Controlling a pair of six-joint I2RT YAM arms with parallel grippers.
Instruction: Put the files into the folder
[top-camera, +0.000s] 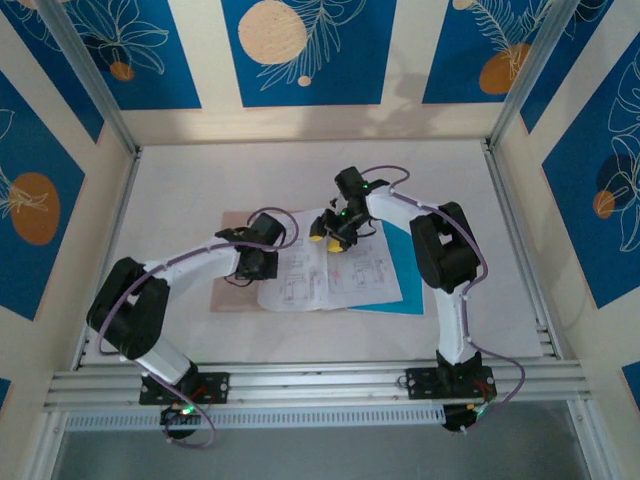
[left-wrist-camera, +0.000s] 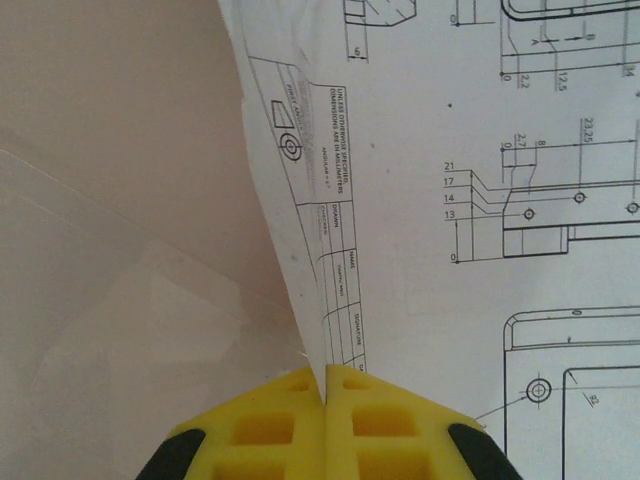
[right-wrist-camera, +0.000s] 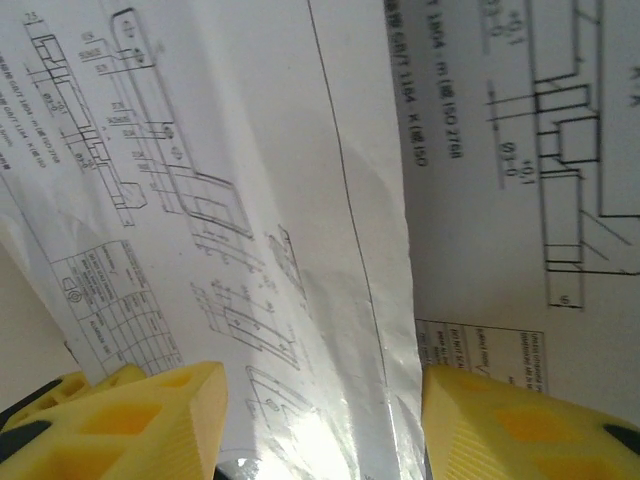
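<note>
The files are white sheets (top-camera: 330, 275) printed with line drawings, lying over a bright blue sheet (top-camera: 412, 292) in the middle of the table. The pinkish-brown folder (top-camera: 228, 292) sticks out from under their left side. My left gripper (top-camera: 247, 264) is shut on the left edge of a white sheet (left-wrist-camera: 420, 150), whose edge rises between the yellow fingers (left-wrist-camera: 327, 385), with the folder (left-wrist-camera: 110, 140) beside it. My right gripper (top-camera: 336, 236) is at the sheets' far edge. In its wrist view the jaws (right-wrist-camera: 320, 400) stand open astride a bowed, glossy printed sheet (right-wrist-camera: 300, 250).
Aluminium frame rails (top-camera: 300, 380) run along the near edge, with posts at the table's sides. Bare white tabletop (top-camera: 300, 180) stretches beyond the papers, bounded by cream and blue walls.
</note>
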